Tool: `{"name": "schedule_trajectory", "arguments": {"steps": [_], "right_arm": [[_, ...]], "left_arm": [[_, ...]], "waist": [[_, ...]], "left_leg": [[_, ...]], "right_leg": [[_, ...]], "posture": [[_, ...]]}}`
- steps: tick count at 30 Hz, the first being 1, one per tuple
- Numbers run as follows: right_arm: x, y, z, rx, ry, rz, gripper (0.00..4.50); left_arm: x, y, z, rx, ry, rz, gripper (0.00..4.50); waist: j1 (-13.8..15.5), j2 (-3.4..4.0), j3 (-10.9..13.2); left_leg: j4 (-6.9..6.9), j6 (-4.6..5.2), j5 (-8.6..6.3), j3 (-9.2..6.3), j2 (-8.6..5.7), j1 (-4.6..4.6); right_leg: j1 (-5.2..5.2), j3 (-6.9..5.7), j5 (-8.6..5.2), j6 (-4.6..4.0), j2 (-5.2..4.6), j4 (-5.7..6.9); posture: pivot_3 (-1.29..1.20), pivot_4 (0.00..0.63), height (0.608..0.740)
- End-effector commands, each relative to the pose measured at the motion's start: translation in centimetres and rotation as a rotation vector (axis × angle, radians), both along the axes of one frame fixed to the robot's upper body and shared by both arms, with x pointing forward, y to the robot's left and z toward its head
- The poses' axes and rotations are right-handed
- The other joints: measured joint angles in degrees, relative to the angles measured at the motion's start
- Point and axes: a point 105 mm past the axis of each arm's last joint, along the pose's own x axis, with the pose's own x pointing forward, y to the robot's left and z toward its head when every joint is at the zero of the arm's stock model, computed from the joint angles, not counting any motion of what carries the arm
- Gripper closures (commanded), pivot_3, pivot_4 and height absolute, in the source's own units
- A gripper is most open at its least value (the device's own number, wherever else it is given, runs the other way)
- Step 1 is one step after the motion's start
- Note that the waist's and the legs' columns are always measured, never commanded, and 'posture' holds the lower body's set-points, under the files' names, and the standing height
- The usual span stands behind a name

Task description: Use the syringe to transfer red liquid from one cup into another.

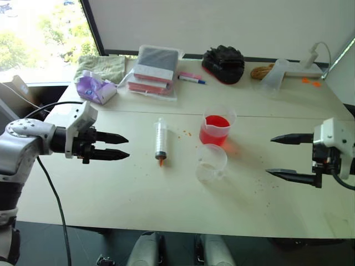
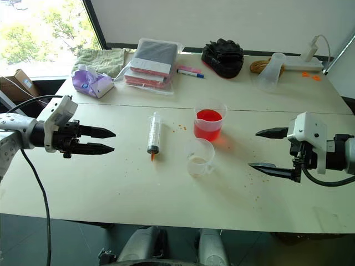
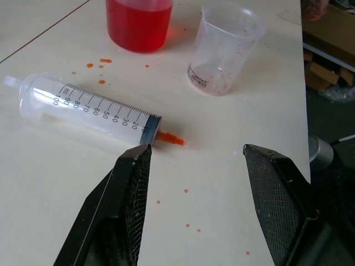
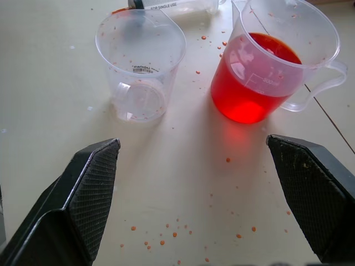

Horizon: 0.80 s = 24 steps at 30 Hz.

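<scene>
Lying flat on the worktop (image 1: 138, 188), the syringe (image 1: 161, 141), orange tip toward the near edge, plunger seal pushed down near that tip. Sitting between the left claw (image 1: 125, 147) and the two beakers, apart from all of them. Looking light, stiff and smooth-walled, so likely to roll or skid if nudged sideways; probably best pinching across the middle of the clear barrel, clear of the tip and the flange. Left claw hovering beside it, parted a little, gripping nothing. Right claw (image 1: 270, 156) hanging on the far side of the beakers, spread wide and empty.

Standing upright just beyond the smaller beaker (image 1: 212, 162), the wider beaker (image 1: 217, 126), holding the red liquid (image 1: 214, 131) to roughly half height; top-heavy enough to slosh if bumped, thin plastic likely flexing under a squeeze. Smaller beaker looking nearly empty, with speckles inside.

Reading the barrel in the left wrist view: graduations running from 100 down to 20. Showing "FOR SINGLE USE" in the right wrist view. Carrying a small barcode label, the smaller beaker; too fine to read.
</scene>
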Motion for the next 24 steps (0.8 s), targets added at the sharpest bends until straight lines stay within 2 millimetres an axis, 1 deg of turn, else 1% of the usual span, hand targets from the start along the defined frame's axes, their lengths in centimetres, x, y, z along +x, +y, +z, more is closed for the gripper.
{"name": "schedule_trajectory", "arguments": {"steps": [1,7,13,17,24], "right_arm": [[0.16,0.22,0.8,-0.006,-0.026,0.008,0.07],[0.49,0.15,1.04,-0.007,-0.034,0.002,0.07],[0.46,0.13,0.98,-0.016,-0.027,0.005,0.07],[0.65,0.15,1.17,-0.019,-0.038,0.002,0.07],[0.78,-0.03,1.46,-0.025,-0.046,-0.008,0.07]], "left_arm": [[-0.25,0.0,1.07,0.013,-0.057,-0.014,1.75],[-0.15,-0.02,1.32,0.004,-0.061,-0.004,1.75],[-0.35,-0.03,1.1,0.006,-0.038,-0.008,1.75],[0.07,0.18,1.02,0.007,-0.03,0.02,1.75],[0.48,-0.23,0.9,-0.007,-0.04,0.019,1.75]], "waist": [[0.0,0.0,0.0],[-0.1,0.01,0.0],[-0.1,0.01,0.0],[-0.1,0.01,0.0],[-0.1,0.01,0.0]], "left_leg": [[0.0,0.0,0.0,0.0,0.0,0.0],[-0.01,-0.01,0.0,-0.01,0.0,0.01],[-0.01,-0.01,0.0,-0.01,0.0,0.0],[-0.01,-0.01,0.0,-0.01,0.0,0.0],[-0.01,-0.01,0.0,-0.01,0.0,0.0]], "right_leg": [[0.0,0.0,0.0,0.0,0.0,0.0],[-0.02,0.0,0.0,0.0,-0.02,0.02],[-0.03,0.0,0.0,-0.01,-0.04,0.02],[-0.02,0.0,0.0,-0.01,-0.05,0.02],[-0.03,0.0,0.0,-0.01,-0.05,0.02]], "posture": [[0.0,0.15,0.74],[0.0,0.15,0.74],[0.0,0.15,0.74],[0.0,0.15,0.74],[0.0,0.15,0.74]]}}
